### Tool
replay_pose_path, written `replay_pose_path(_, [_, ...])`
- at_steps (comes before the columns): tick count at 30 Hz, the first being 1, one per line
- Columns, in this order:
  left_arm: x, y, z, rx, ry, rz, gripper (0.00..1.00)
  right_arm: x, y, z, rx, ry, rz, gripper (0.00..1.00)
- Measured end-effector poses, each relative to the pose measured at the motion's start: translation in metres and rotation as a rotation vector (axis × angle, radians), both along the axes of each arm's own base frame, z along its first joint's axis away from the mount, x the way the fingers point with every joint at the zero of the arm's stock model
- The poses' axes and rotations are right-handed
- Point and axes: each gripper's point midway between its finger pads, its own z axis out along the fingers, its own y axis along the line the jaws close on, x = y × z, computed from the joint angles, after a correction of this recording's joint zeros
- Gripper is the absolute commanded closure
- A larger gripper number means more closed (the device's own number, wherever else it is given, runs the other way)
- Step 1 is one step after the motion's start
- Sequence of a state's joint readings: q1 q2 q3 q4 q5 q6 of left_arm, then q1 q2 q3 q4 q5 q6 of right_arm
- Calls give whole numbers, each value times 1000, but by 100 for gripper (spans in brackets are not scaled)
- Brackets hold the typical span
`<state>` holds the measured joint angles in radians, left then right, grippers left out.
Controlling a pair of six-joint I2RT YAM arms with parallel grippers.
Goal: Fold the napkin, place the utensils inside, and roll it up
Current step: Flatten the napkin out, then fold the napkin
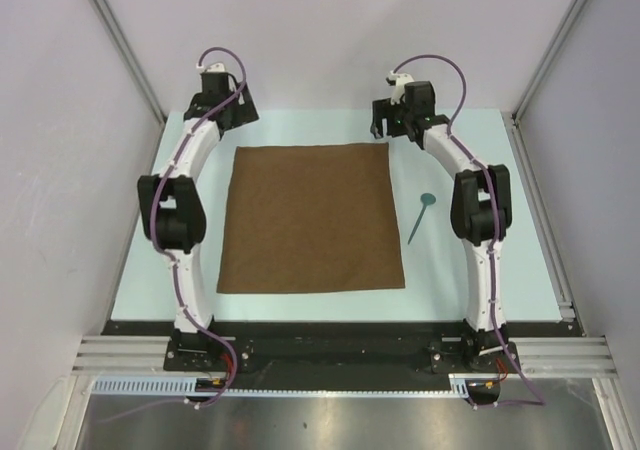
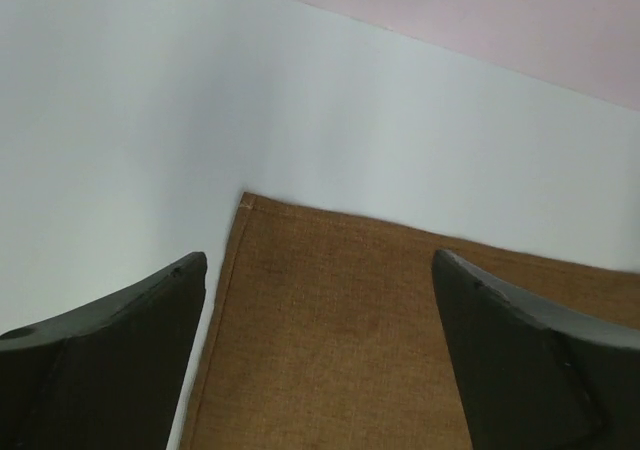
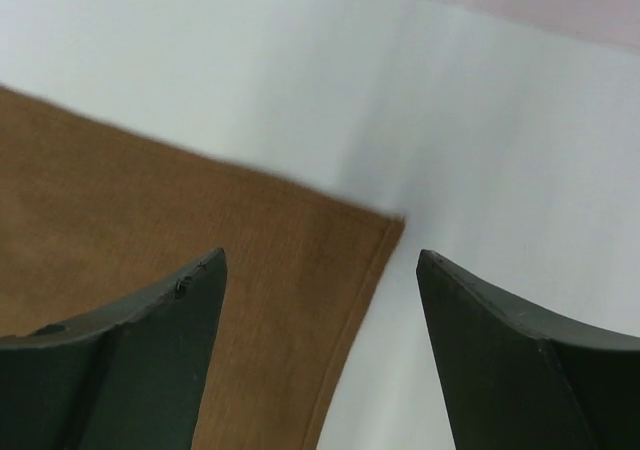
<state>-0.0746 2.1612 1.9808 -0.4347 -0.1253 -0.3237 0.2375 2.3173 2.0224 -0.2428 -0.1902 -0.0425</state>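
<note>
Your napkin lies flat and unfolded in the middle of the table, close to square, with its far edge running left to right just in front of both hands. The left gripper hangs over the far-left corner and the right gripper over the far-right one. Each arm is nearest its own corner, so neither has to cross. Both are spread wide and hold nothing. In the left wrist view the corner sits between the fingers, nearer the left one, with the cloth running back under the hand. In the right wrist view the other corner lies between the fingers too, close to the right one (that view is a little blurred, so the hem is hard to read). Judging from this, the coming move is a drop and pinch at the corners, then a pull toward the bases. Beyond the far edge you have a strip of bare table before the back wall, so there is room to come down. Mind the utensil: it lies apart from the cloth, between the napkin's right edge and the right arm, handle slanting toward you.
</note>
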Motion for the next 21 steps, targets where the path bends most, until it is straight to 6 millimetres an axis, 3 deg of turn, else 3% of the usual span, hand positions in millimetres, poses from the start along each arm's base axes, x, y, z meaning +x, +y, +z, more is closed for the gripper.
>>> replay_pose_path(2, [-17, 0, 12, -3, -3, -2, 0, -18, -6, 9, 17, 25, -20, 20])
replay_pose_path(5, [-46, -1, 47, -16, -43, -7, 0, -54, -13, 36, 47, 48, -55, 21])
replay_pose_path(8, [-73, -4, 103, -31, -129, -26, 0, -95, -22, 66, 91, 52, -106, 20])
replay_pose_path(11, [-100, -8, 155, -47, -225, -56, 0, -130, -30, 74, 122, 75, -155, 21])
replay_pose_path(13, [-118, -9, 175, -49, -268, -71, 0, -148, -36, 64, 121, 113, -190, 23])
replay_pose_path(16, [-148, -9, 177, -43, -281, -96, 0, -175, -49, 23, 87, 224, -248, 25])
replay_pose_path(19, [-169, -13, 156, -58, -261, -128, 0, -208, -58, -22, 43, 358, -294, 25])
replay_pose_path(21, [-182, -22, 132, -85, -235, -178, 0, -229, -61, -39, 22, 416, -314, 25])
